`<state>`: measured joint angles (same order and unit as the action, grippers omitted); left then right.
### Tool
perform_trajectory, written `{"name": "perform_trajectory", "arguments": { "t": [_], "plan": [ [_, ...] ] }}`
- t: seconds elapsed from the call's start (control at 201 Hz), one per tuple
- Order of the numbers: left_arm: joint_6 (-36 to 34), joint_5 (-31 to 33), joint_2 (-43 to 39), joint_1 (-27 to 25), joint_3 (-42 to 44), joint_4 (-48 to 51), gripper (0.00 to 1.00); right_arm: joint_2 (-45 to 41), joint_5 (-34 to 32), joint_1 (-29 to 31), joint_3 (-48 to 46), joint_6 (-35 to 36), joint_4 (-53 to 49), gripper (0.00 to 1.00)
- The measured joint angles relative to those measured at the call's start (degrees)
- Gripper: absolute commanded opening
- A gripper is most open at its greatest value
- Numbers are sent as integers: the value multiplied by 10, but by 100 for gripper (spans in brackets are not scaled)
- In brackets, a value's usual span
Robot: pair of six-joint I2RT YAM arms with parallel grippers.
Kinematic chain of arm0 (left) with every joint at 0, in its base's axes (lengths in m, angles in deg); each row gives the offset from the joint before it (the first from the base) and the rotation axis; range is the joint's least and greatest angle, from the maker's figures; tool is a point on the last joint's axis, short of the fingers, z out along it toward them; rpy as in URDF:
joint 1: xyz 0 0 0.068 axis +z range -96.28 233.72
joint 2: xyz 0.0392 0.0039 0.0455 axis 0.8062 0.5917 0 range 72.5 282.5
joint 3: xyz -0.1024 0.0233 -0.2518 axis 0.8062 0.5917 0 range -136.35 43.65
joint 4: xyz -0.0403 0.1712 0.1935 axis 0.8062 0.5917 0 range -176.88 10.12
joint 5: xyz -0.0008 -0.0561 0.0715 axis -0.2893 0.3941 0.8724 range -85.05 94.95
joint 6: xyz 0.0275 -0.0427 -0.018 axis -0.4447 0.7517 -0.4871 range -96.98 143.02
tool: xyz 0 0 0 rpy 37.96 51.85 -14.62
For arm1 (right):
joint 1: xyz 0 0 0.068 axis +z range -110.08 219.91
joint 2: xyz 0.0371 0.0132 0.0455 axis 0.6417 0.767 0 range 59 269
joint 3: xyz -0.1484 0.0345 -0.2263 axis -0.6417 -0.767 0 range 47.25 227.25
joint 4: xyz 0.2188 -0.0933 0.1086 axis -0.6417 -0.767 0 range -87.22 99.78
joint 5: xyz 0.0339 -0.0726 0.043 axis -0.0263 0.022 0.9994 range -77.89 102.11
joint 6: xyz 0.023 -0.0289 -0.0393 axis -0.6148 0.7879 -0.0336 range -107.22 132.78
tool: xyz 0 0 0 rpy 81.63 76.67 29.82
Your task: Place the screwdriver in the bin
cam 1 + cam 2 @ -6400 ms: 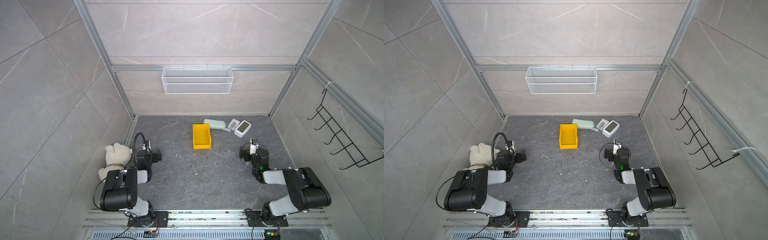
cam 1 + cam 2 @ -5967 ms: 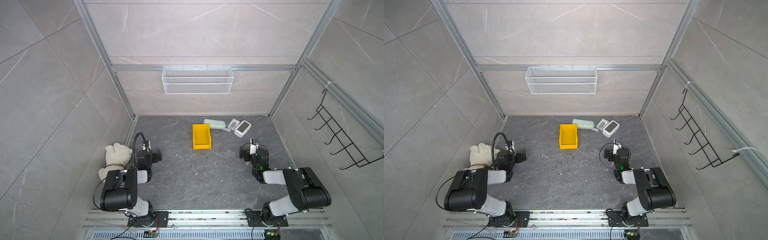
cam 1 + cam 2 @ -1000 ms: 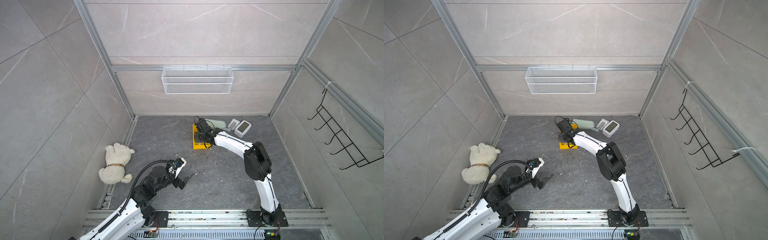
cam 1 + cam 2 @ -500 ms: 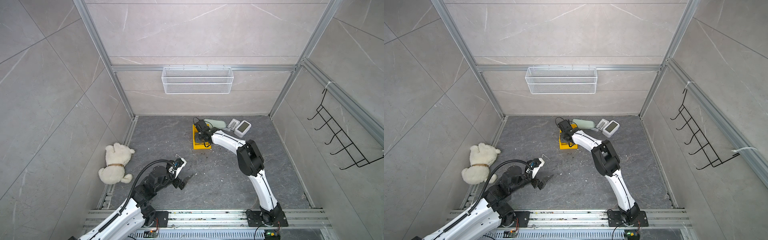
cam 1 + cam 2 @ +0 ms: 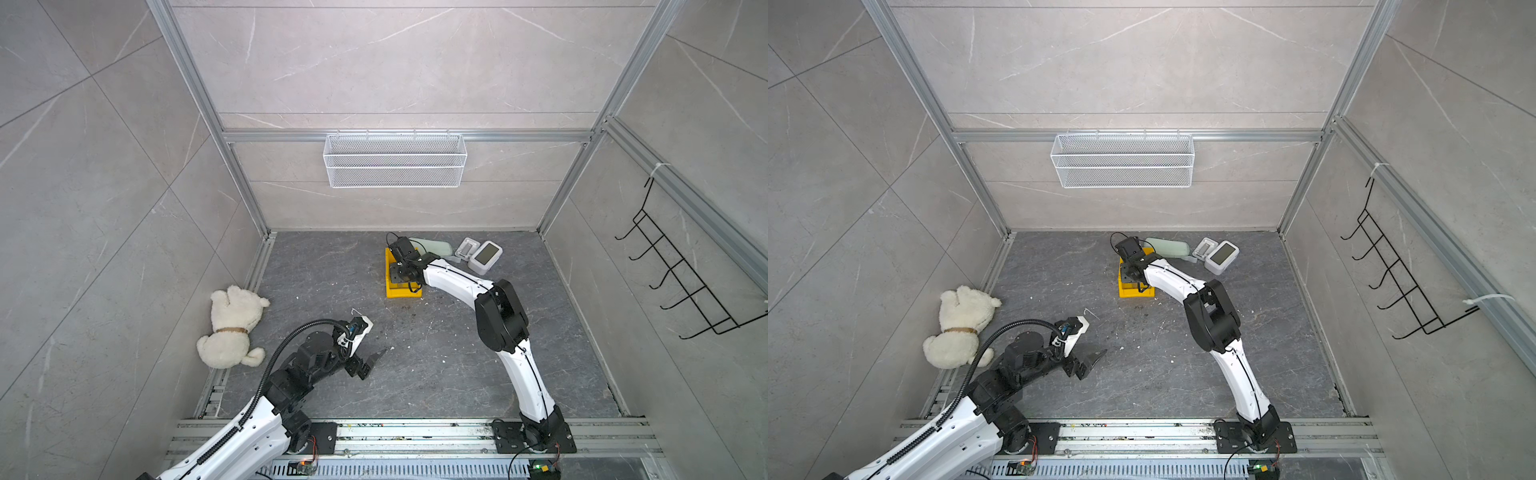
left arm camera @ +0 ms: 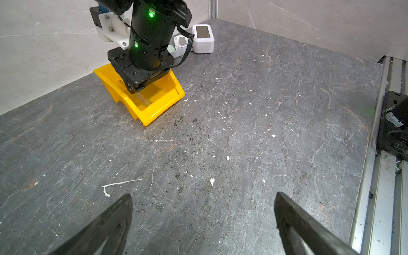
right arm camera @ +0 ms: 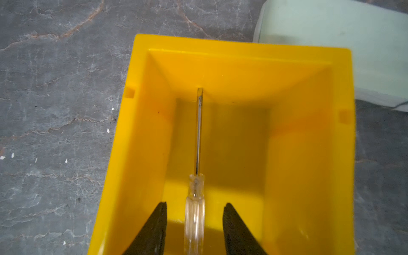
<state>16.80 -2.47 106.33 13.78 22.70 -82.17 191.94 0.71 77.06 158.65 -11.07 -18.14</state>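
— Is the right gripper (image 7: 195,203) pinching anything?
— No. Its 2 fingers stand apart, and the screwdriver (image 7: 198,154) sits between them, touching neither. It is inside the bin (image 7: 309,154), tip at the far wall.
— And the left gripper (image 6: 203,194)?
— Spread wide above the floor (image 6: 242,132), well apart from the bin.

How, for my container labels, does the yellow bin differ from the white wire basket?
The bin is solid yellow plastic; the basket is white open mesh. The bin sits on the floor; the basket hangs on the back wall. The bin holds the screwdriver; none shows in the basket. Both are open-topped and rectangular.
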Motion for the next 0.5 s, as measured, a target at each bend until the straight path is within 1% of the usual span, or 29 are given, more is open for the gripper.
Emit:
{"name": "perform_trajectory", "arguments": {
  "t": [0.09,0.209,0.294,0.428,0.498],
  "plan": [
    [0,11,0,0,0,-3,100,-32,-3,0,-24,4,3,57],
    [4,47,0,0,8,-19,100,-100,-10,0,-79,12,22,74],
    [5,91,0,0,18,-32,100,-163,-19,0,-137,22,51,84],
    [-2,169,5,0,34,-53,99,-279,-41,-2,-250,33,109,93],
    [-16,211,18,3,39,-70,99,-342,-57,-7,-316,43,146,99]
  ]
}}
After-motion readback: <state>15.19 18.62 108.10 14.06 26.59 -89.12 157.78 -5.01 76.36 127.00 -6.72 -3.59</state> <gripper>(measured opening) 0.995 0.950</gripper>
